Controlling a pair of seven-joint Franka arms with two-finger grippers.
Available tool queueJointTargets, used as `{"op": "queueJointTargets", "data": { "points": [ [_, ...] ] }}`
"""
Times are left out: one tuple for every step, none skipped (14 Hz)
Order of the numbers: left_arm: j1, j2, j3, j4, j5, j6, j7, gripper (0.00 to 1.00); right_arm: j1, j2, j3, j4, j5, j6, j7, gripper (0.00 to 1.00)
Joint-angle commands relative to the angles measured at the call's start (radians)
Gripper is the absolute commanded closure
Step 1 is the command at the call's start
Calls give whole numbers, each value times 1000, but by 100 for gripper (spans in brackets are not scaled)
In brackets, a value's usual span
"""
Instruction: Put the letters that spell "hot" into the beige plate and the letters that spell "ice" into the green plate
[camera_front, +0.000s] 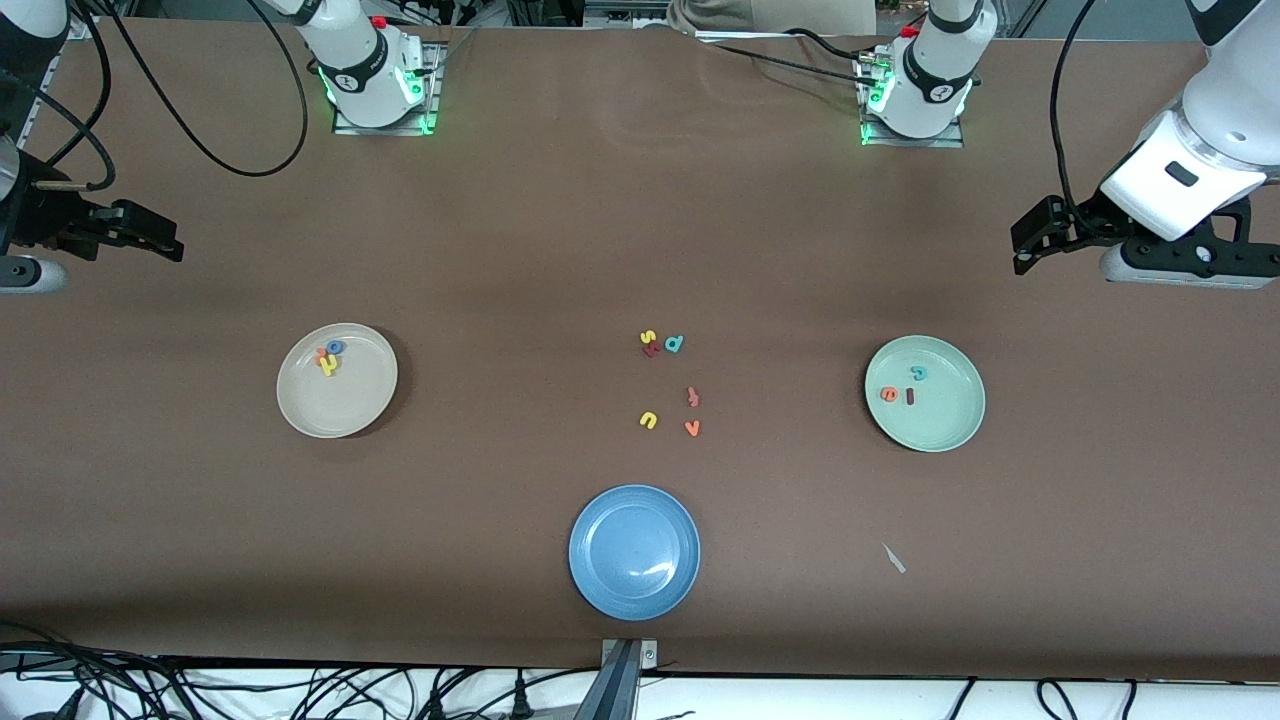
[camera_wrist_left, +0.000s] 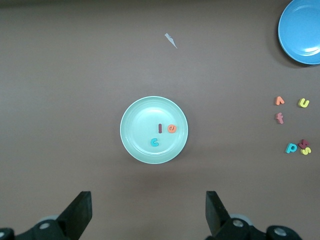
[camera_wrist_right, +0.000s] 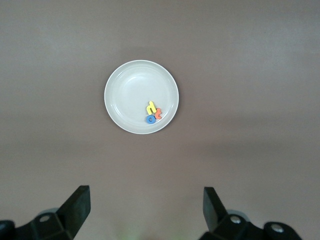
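Two pairs of fingers stood spread wide and empty, each hanging in the air well apart from its plate. The left gripper (camera_wrist_left: 148, 212) was up over the bare worktop (camera_front: 560, 240) at the left arm's end, with the green plate (camera_front: 950, 425) lying nearer the front camera than the spot under it; the right gripper (camera_wrist_right: 146, 210) hung likewise at the right arm's end, the beige plate (camera_front: 355, 410) lying the same way from it. Each arm thus had its own plate on its own side, and the left was nearer the loose letters in the middle. In the beige plate lay the yellow h (camera_front: 328, 365), the blue o (camera_front: 335, 347) and the orange t (camera_front: 321, 352), crowded together by the rim. In the green plate lay the teal c (camera_front: 919, 373), the orange e (camera_front: 889, 394) and the dark red i (camera_front: 910, 396), the i a short bar beside the e. Between the plates stayed the teal d (camera_front: 675, 344), the orange f (camera_front: 692, 397), the orange v (camera_front: 692, 428) and the yellow u (camera_front: 648, 420), with the blue plate (camera_front: 634, 590) nearest the front camera. By that lie of things both words looked sorted, so no grasp seemed called for.
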Motion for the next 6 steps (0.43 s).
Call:
{"op": "queueJointTargets", "data": {
  "points": [
    [-2,-2,5,10,-28,-12,2,0,1,1,4,11,-14,-7,7,0],
    [-2,-2,5,10,-28,-12,1,0,1,1,4,11,-14,-5,7,0],
    [-2,-2,5,10,-28,-11,-1,0,1,1,4,11,-14,-5,7,0],
    [-2,-2,5,10,-28,-10,-4,0,1,1,4,11,-14,-5,7,0],
    [-2,-2,5,10,-28,-12,-2,0,1,1,4,11,-14,-4,7,0],
    [0,-2,5,10,-28,-11,-1,0,1,1,4,11,-14,-4,9,0]
  ]
}}
